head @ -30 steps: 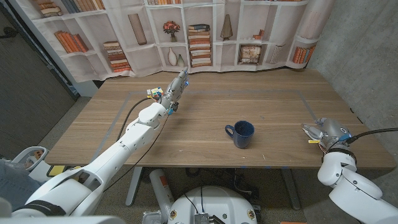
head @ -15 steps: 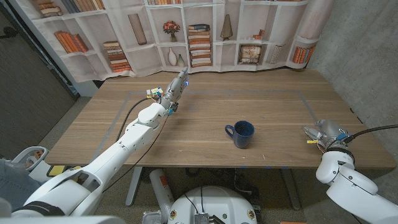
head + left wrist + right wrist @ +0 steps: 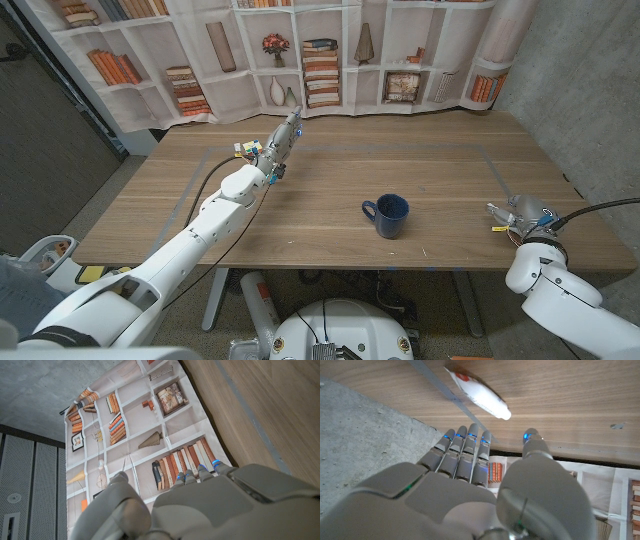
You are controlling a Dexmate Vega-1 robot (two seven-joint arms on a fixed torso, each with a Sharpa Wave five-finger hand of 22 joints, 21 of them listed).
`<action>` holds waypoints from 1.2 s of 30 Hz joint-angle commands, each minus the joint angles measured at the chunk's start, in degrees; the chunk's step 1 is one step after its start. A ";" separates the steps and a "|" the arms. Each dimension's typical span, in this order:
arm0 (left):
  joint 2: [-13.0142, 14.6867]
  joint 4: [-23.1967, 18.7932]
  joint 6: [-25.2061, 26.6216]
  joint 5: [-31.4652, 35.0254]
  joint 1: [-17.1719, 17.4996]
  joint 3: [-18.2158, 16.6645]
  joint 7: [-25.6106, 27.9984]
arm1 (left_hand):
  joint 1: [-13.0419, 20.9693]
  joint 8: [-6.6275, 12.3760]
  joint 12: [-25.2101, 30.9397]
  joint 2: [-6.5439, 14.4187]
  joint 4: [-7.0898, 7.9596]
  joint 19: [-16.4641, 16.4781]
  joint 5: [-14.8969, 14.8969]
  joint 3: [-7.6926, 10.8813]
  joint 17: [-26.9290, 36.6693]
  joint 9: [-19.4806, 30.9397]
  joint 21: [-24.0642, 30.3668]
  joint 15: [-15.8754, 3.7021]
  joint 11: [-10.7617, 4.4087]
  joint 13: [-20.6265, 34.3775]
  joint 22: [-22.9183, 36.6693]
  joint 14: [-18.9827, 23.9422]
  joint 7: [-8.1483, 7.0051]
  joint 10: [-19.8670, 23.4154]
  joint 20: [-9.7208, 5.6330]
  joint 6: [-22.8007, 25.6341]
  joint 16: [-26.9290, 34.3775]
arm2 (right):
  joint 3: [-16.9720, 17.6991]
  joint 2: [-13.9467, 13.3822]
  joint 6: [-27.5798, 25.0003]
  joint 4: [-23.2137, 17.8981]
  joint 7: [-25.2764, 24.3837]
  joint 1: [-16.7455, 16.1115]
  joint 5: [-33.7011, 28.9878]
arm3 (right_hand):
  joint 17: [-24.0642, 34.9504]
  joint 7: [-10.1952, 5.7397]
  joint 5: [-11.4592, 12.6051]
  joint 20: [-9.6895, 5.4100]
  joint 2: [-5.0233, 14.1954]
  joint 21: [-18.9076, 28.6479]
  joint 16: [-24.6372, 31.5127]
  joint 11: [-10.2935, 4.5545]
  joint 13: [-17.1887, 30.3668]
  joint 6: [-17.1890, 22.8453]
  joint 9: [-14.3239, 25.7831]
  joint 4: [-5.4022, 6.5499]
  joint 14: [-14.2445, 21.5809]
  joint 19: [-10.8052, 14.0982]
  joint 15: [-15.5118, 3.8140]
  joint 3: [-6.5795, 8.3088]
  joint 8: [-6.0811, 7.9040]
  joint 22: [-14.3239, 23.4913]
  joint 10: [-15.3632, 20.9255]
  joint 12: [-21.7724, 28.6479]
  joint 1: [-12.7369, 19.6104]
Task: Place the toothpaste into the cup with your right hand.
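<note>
While the right hand [image 3: 520, 213] sits at the table's [image 3: 330, 215] right edge, roughly 3 o'clock from the blue cup [image 3: 389, 215], the head view hides the toothpaste behind it. The right wrist view fills that in: toothpaste [image 3: 477, 394] is a white tube with a red end and a white cap, lying flat on the wood beside a strip of grey tape [image 3: 445, 391], just past the fingertips [image 3: 470, 428], not touched. Right hand [image 3: 470, 490] holds nothing, fingers partly bent, thumb set apart from them. Cup stands upright mid-table, handle at 9 o'clock, well apart from the tube.

Left hand [image 3: 281, 140] is far up at about 11 o'clock from the cup, fingers extended, with coloured tags and wiring at its wrist. Left wrist view shows only the back of that hand [image 3: 200, 505], fingers straight, nothing visibly held, with the bookshelf backdrop [image 3: 130, 435] beyond.
</note>
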 commanded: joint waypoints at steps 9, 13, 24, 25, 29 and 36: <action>0.29 -0.42 0.62 -0.02 0.22 0.02 0.09 | 0.42 0.00 0.16 0.30 0.01 -11.72 0.13 -0.37 0.19 0.13 0.35 0.34 0.48 0.30 0.19 -9.75 0.27 -7.48 -1.90 -6.75 0.30 | -2.93 -1.44 -2.65 1.80 -1.48 3.04 3.38 | 0.10 -0.24 0.54 0.20 0.33 -0.12 -0.16 -0.22 0.11 0.07 0.32 0.12 0.68 0.31 -2.21 0.60 -0.23 0.14 0.35 -0.20 1.25; 0.25 -0.36 0.62 -0.10 0.31 -0.01 0.14 | 0.43 -0.05 0.14 0.33 0.01 -11.85 0.12 -0.46 0.19 0.13 0.32 0.23 0.21 0.30 0.19 -9.82 0.14 -7.55 -1.12 -6.82 0.28 | -3.17 -1.43 -3.24 2.09 -1.85 3.47 4.01 | 0.10 -0.29 0.56 0.18 0.42 -0.13 -0.22 -0.21 0.11 0.01 0.32 0.09 0.68 0.33 -2.30 0.69 -0.31 0.14 0.34 -0.27 1.44; 0.25 -0.20 0.76 -0.23 0.54 -0.05 0.28 | 0.46 -0.05 0.12 0.37 0.01 -11.95 0.11 -0.61 0.20 0.13 0.31 0.10 0.05 0.30 0.20 -9.84 0.02 -7.60 -0.78 -6.80 0.29 | -4.93 -1.95 -4.62 3.38 -2.53 5.13 5.23 | 0.13 -0.39 0.57 0.20 0.66 -0.16 -0.32 -0.40 0.12 0.11 0.33 0.09 0.82 0.44 -2.57 0.92 -0.44 0.15 0.50 -0.43 1.86; 0.23 -0.22 0.67 -0.18 0.59 -0.07 0.39 | 0.46 -0.07 0.12 0.38 0.01 -11.97 0.11 -0.62 0.20 0.13 0.31 0.03 0.04 0.30 0.20 -9.87 -0.02 -7.60 -0.75 -6.85 0.28 | -5.03 -1.99 -4.65 3.44 -2.65 5.22 5.31 | 0.13 -0.40 0.57 0.20 0.67 -0.16 -0.33 -0.40 0.12 0.09 0.33 0.09 0.82 0.43 -2.60 0.92 -0.45 0.15 0.50 -0.43 1.87; 0.24 -0.36 0.80 -0.27 0.71 -0.10 0.50 | 0.47 -0.05 0.12 0.39 0.01 -11.99 0.11 -0.66 0.20 0.13 0.31 0.06 -0.02 0.30 0.20 -9.89 -0.04 -7.61 -0.66 -6.79 0.27 | -5.69 -2.20 -5.01 3.74 -2.71 5.87 5.77 | 0.14 -0.40 0.55 0.25 0.75 -0.18 -0.39 -0.24 0.12 0.11 0.34 0.13 0.75 0.44 -2.53 0.97 -0.49 0.16 0.34 -0.55 1.92; 0.30 -0.50 1.00 -0.42 0.75 -0.15 0.49 | 0.49 -0.09 0.11 0.42 0.01 -12.09 0.10 -0.73 0.20 0.14 0.29 -0.02 -0.12 0.30 0.20 -9.92 -0.11 -7.64 -0.30 -6.86 0.27 | -6.25 -2.27 -4.70 4.36 -2.86 6.64 6.86 | 0.16 -0.49 0.50 0.16 0.92 -0.04 -0.39 -0.09 0.14 0.58 0.35 0.23 1.03 0.94 -2.82 1.06 -0.43 0.17 0.89 -0.51 2.04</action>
